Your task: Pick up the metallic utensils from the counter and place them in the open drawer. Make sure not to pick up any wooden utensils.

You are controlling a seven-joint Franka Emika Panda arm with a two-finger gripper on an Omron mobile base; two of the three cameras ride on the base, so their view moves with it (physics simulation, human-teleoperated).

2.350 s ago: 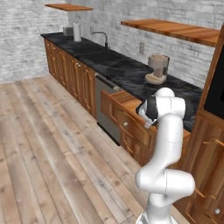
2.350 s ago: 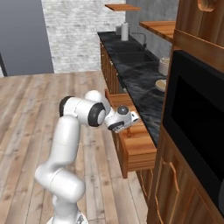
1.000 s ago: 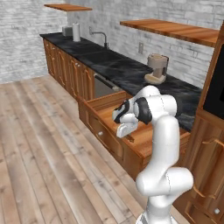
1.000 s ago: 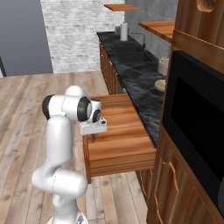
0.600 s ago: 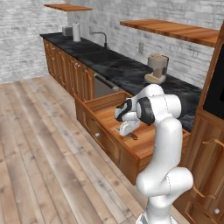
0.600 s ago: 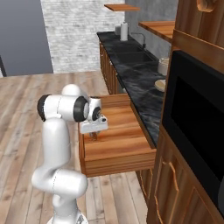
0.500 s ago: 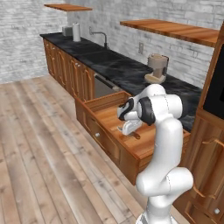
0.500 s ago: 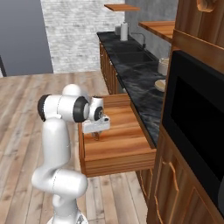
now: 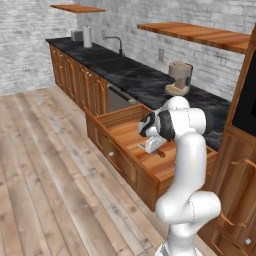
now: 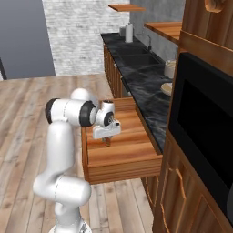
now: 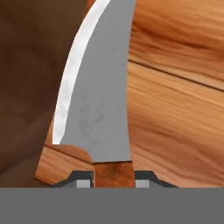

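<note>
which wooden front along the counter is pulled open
The wide drawer nearest the robot, beneath the gripper holding the knife; the cabinet doors farther along are shut.

Grey blade, brown handle on knife (image 11: 98,96); reddish-brown grained drawer (image 9: 131,143); black veined counter (image 9: 135,80).

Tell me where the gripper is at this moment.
In both base views the gripper hangs low over the open drawer; in the hand view it grips a wood-handled knife.

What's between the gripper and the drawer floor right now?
Only the held knife: brown handle in the gripper, grey blade held flat above the open drawer floor. Hand view.
</note>
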